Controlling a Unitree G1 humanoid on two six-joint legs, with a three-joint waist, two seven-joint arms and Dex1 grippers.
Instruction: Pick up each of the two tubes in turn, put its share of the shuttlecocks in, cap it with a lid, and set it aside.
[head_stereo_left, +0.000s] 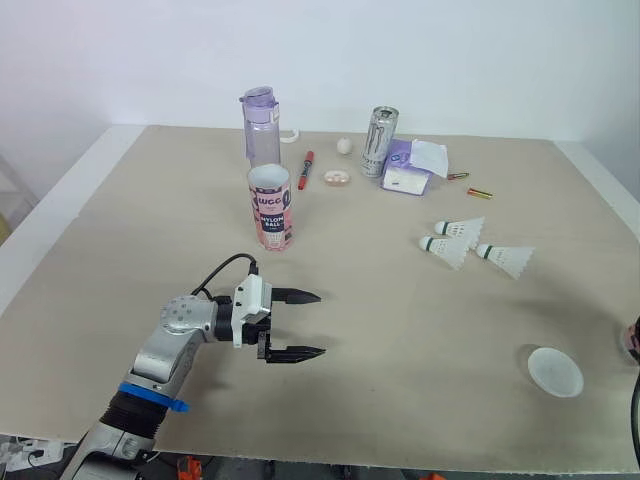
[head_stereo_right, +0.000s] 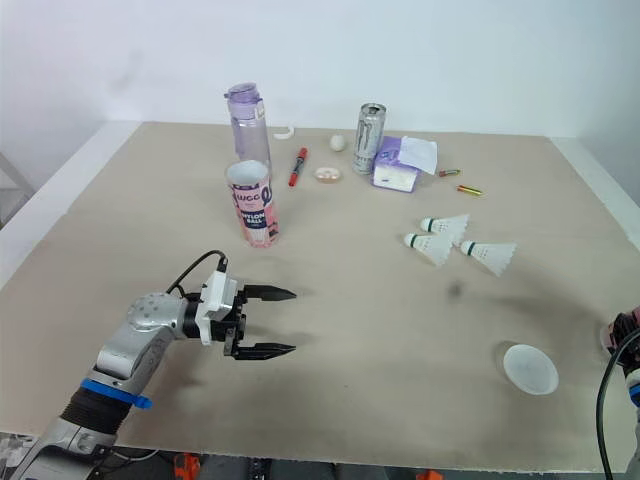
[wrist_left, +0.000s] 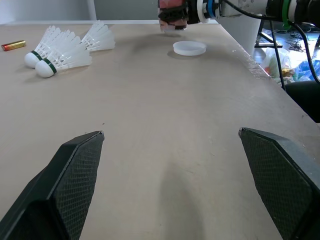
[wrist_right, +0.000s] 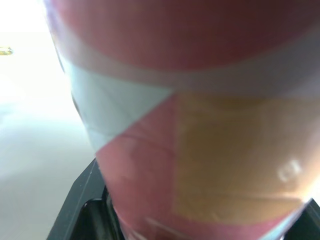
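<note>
Now, with your right gripper (wrist_right: 197, 215) clamped on the tube (wrist_right: 200, 100), send the open left gripper (head_stereo_left: 320, 324) to the shuttlecocks (head_stereo_left: 465, 240) beyond the lid (head_stereo_left: 555, 370); pinch one by its cork.

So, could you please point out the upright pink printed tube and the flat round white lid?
Pink printed tube (head_stereo_left: 270, 212): left eye view, its label.
Round white lid (head_stereo_left: 555, 371): left eye view, its centre.
</note>
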